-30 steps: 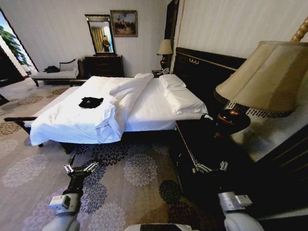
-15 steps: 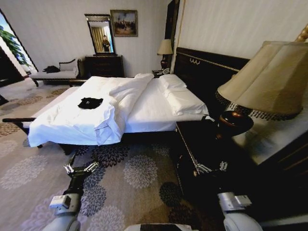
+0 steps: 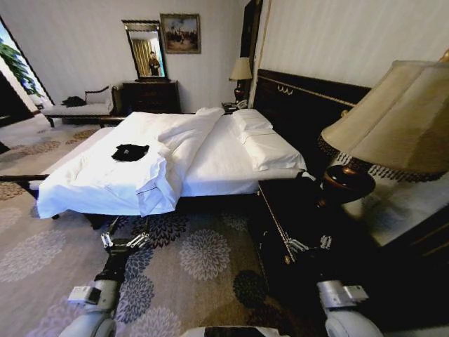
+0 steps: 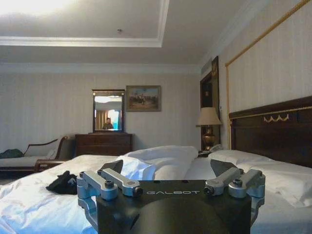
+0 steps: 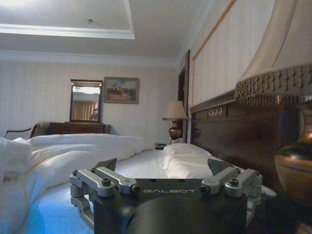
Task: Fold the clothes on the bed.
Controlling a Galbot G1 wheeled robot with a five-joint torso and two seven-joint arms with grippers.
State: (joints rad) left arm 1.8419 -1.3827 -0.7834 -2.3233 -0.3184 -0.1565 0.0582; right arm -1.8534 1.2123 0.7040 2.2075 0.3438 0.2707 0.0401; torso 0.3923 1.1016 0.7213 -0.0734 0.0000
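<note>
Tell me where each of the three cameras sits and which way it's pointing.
Head view: high on the robot, looking forward and down at the bed, with the black T-shirt on its duvet; both arms low, left over carpet and right over the nightstand, left end effector and right end effector open.
Left wrist view: low beside the bed, facing across it; own fingers in the foreground.
Right wrist view: low by the nightstand lamp, facing along the headboard.
Shared: bed, mirror, painting.

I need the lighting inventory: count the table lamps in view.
2. A beige-shaded brass table lamp stands beyond the white bed; a large fringed-shade lamp sits on the near nightstand. Others may be hidden.
</note>
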